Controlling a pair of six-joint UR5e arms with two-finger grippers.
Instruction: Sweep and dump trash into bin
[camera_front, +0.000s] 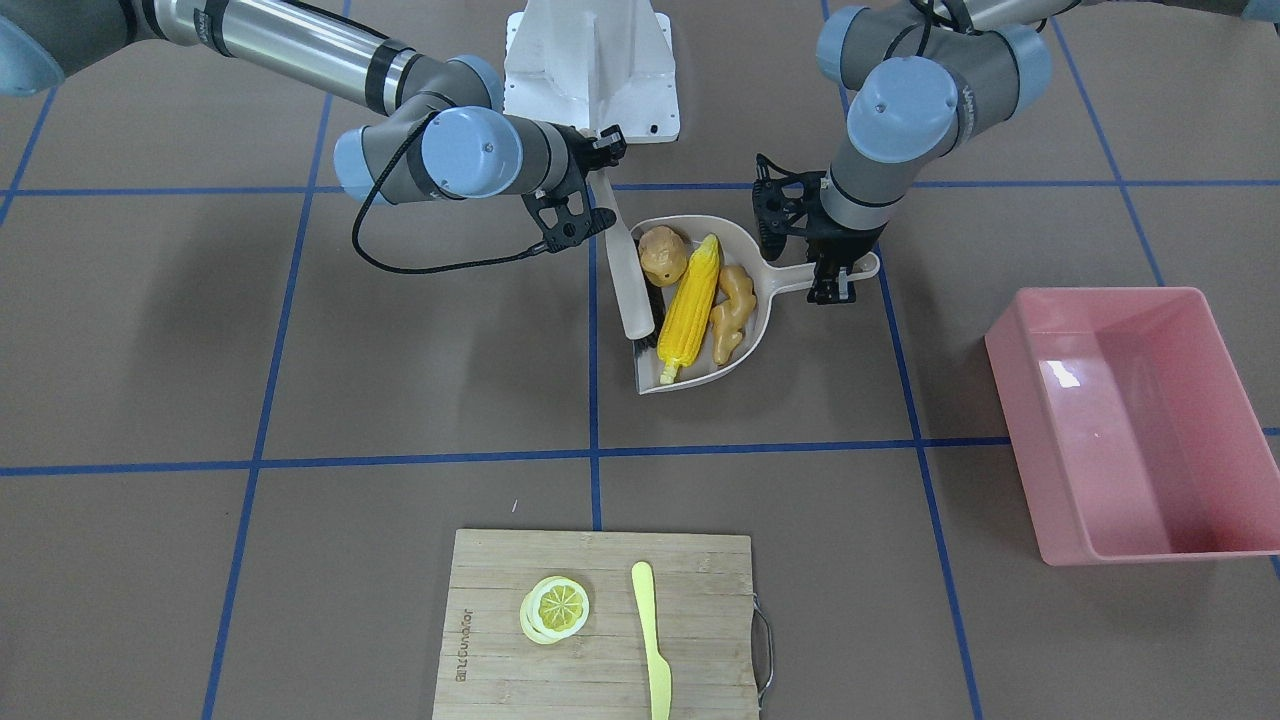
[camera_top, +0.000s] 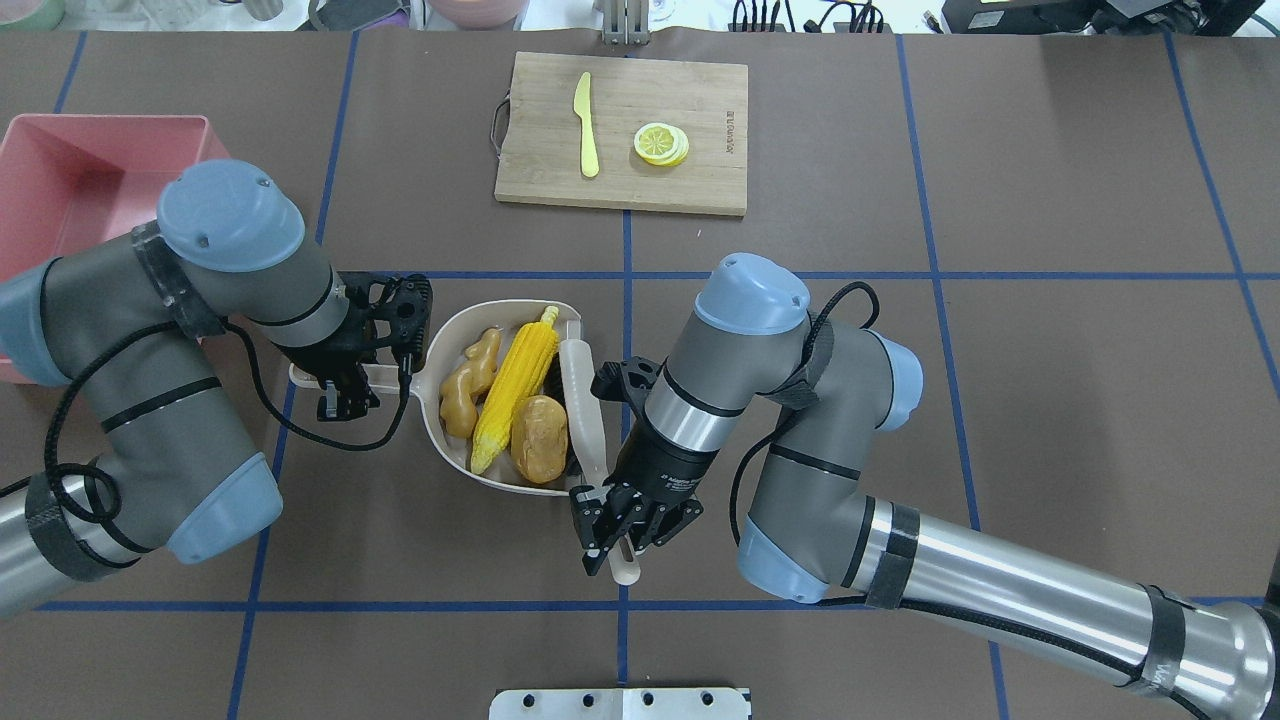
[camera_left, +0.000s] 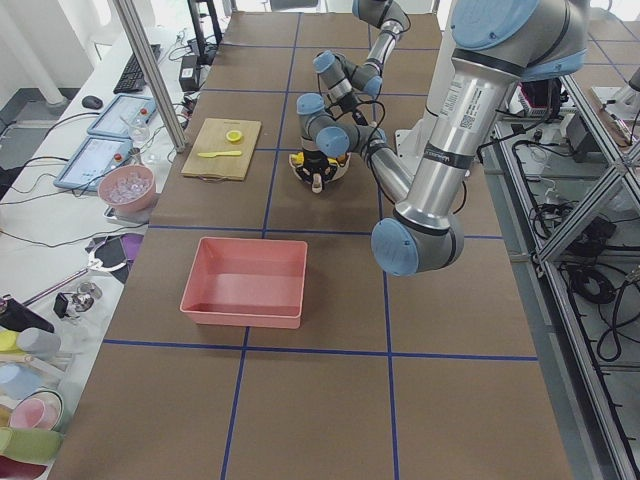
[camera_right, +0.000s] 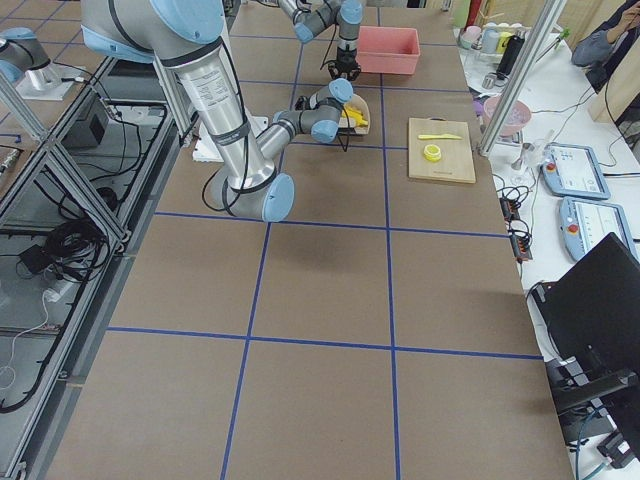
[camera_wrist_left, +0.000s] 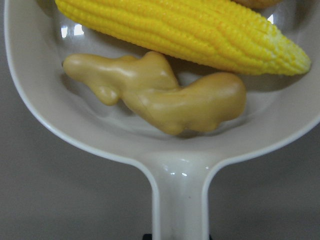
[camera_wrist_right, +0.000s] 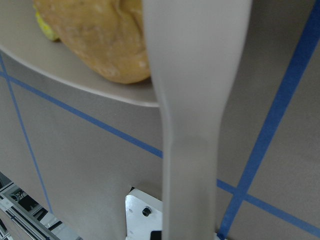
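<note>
Long yellow corn cob (camera_front: 690, 310), rounded brown potato (camera_front: 661, 253) and knobbly tan ginger root (camera_front: 733, 310) lie in the beige plastic dustpan (camera_front: 765, 305), its handle clamped by the left gripper (camera_front: 830, 290). The right gripper (camera_top: 618, 548) clamps a white brush (camera_front: 628, 285). The large pink tub (camera_front: 1010, 380) sits well apart on the brown, blue-taped table (camera_front: 300, 350); a white desk (camera_left: 50, 250) runs alongside.
</note>
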